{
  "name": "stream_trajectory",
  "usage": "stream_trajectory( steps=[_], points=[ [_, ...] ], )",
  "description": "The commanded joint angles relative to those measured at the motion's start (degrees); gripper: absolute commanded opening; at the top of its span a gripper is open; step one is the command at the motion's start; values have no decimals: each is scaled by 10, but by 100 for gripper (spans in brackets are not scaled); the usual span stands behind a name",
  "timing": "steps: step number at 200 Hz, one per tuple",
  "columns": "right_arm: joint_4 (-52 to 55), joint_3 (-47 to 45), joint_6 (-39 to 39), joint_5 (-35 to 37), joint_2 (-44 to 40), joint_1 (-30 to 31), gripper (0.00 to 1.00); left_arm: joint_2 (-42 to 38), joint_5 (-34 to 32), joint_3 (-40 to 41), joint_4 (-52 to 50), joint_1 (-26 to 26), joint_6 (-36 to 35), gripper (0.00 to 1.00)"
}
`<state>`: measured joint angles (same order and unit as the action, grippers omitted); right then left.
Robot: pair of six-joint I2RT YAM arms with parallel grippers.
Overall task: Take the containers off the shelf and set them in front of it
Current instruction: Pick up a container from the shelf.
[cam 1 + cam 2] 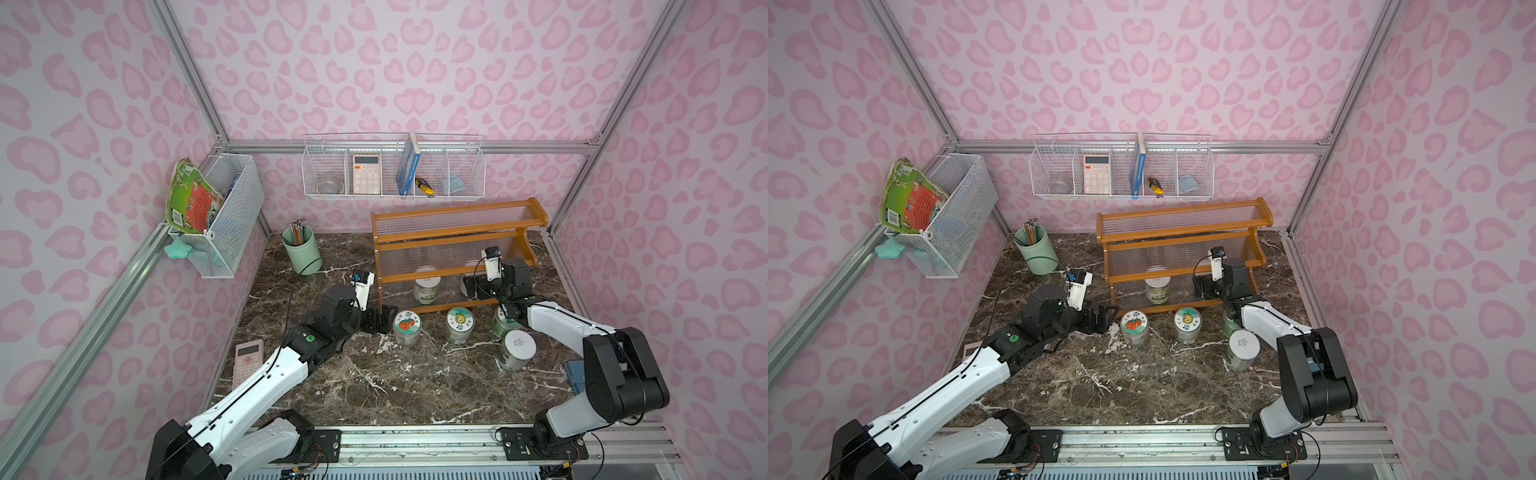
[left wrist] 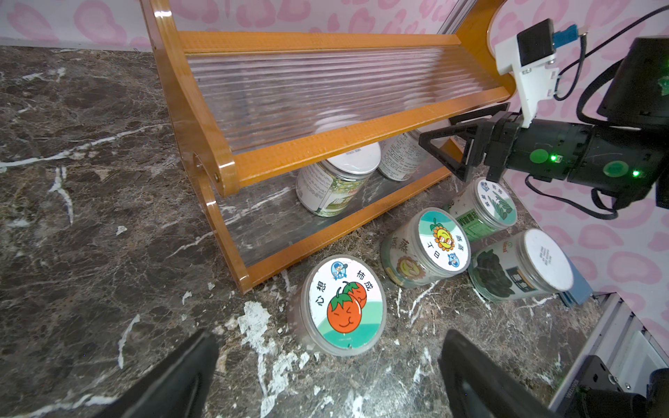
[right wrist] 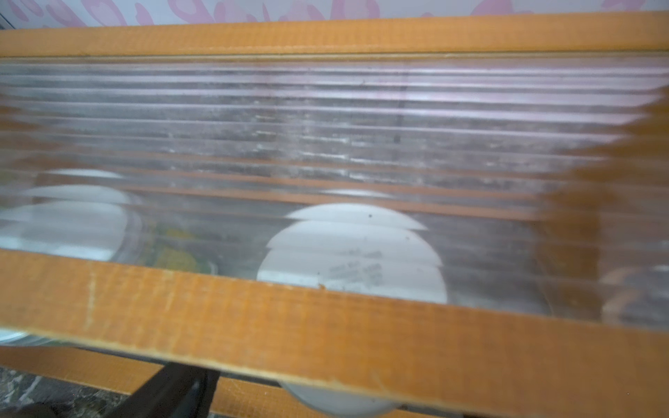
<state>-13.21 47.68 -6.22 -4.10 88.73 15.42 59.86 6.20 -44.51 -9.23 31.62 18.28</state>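
Note:
The orange-brown shelf [image 1: 457, 245] [image 2: 325, 144] stands at the back of the marble table. Two white-lidded containers stay on its bottom tier: one [image 1: 427, 289] [image 2: 336, 181] and a second [image 2: 402, 155] [image 3: 354, 253]. My right gripper [image 1: 471, 286] reaches in around the second one. A gap shows between its one visible finger [image 3: 173, 391] and the lid. Several containers stand in front of the shelf: tomato lid [image 1: 407, 328] [image 2: 345, 305], sunflower lid [image 1: 460, 324], green label [image 2: 485, 208], white lid [image 1: 517, 349]. My left gripper [image 1: 384, 318] [image 2: 325, 380] is open and empty just left of the tomato container.
A mint-green pencil cup [image 1: 301, 249] stands left of the shelf. A pink calculator [image 1: 248, 359] lies by the left wall and a blue flat object [image 1: 575, 374] by the right wall. White wire baskets [image 1: 392, 172] [image 1: 224, 212] hang above the table.

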Motion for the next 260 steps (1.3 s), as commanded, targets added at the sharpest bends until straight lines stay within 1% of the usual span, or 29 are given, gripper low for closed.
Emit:
stream_trajectory(
  steps=[1, 68, 106, 176, 196, 210, 234, 260],
  points=[
    [-39, -5, 3, 29, 6, 4, 99, -1, 0, 1, 8, -1, 4, 99],
    [-74, -1, 1, 73, 36, 6, 99, -1, -1, 4, 11, -2, 6, 99],
    [-78, 13, 1, 56, 55, 6, 99, 1, 0, 4, 12, -2, 6, 99],
    [-80, 37, -4, 49, 89, 2, 99, 3, -2, 3, 10, -2, 5, 100],
    [-75, 39, -5, 44, 91, -1, 90, 4, -1, 3, 11, -2, 6, 100],
    [-73, 37, -5, 43, 89, -1, 85, 3, -1, 3, 9, -2, 6, 100],
    [-66, 32, -4, 43, 82, 0, 81, 1, -2, 2, 8, -2, 6, 99],
    [-58, 21, -2, 42, 66, 0, 80, -1, -2, 0, 6, -2, 6, 100]
  ],
)
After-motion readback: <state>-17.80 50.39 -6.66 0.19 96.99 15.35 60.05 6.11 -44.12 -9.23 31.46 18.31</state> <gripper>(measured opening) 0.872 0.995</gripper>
